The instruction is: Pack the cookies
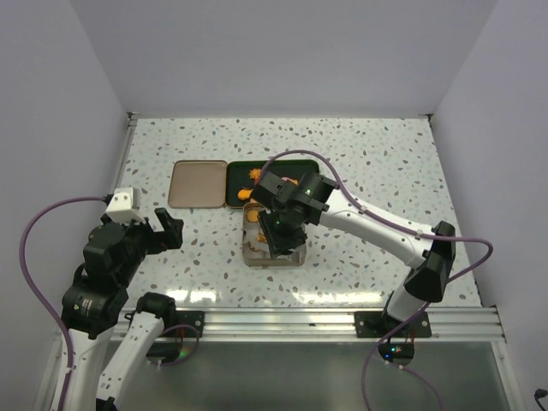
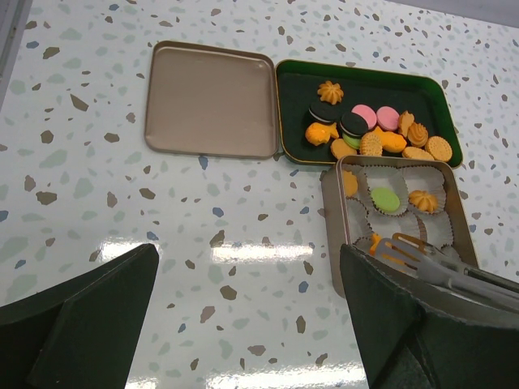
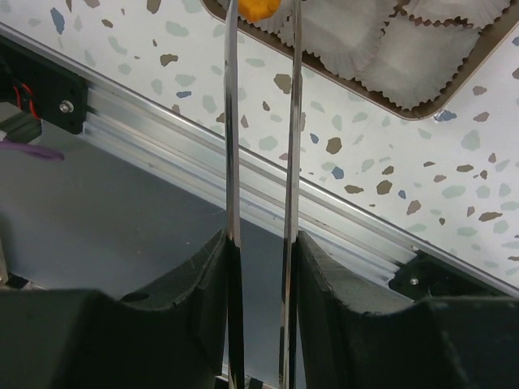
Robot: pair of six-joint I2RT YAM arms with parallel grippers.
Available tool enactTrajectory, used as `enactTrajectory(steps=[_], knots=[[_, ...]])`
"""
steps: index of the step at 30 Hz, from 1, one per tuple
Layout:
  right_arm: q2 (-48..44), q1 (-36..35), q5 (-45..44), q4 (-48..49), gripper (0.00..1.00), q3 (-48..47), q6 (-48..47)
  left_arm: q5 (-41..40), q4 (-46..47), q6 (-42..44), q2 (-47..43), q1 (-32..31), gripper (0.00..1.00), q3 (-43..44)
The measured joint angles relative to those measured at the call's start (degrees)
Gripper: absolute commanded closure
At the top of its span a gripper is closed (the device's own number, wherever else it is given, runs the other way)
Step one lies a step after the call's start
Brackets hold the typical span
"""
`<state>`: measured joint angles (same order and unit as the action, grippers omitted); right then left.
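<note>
1. Shows small mixed-colour cookies (image 2: pixel 369 130) lying flat in dark green metal tray (image 2: pixel 296 93); few in tan paper-cupped tin (image 2: pixel 328 219).
2. Pinches one orange cookie (image 3: pixel 259 8) over tin in thin silver tongs (image 2: pixel 430 258), held lengthwise in clenched right hand (image 3: pixel 259 243).
3. Holds left hand (image 2: pixel 247 251) released above speckled worktop (image 2: pixel 122 211).

Orange cookie (image 3: pixel 258 8) between the tongs (image 3: pixel 233 162), beside white paper cups (image 3: pixel 405 49).
</note>
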<state>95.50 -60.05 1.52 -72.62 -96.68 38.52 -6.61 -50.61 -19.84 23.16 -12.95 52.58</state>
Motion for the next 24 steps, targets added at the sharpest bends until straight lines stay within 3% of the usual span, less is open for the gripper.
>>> enactTrajectory(steps=[8,9,12,24], knots=[[0.00,-1.11,0.26,2.78,0.83,2.54,0.35,-0.02,0.00,-0.02,-0.15,0.00,0.00,0.00],[-0.02,-1.20,0.35,3.02,0.75,2.95,0.42,-0.02,0.00,-0.02,-0.24,0.00,0.00,0.00],[0.00,-1.38,0.57,3.45,0.67,3.96,0.57,-0.02,0.00,-0.02,-0.48,0.00,0.00,0.00],[0.00,-1.46,0.04,4.09,0.55,5.01,1.42,-0.02,0.00,-0.02,-0.55,0.00,0.00,0.00]])
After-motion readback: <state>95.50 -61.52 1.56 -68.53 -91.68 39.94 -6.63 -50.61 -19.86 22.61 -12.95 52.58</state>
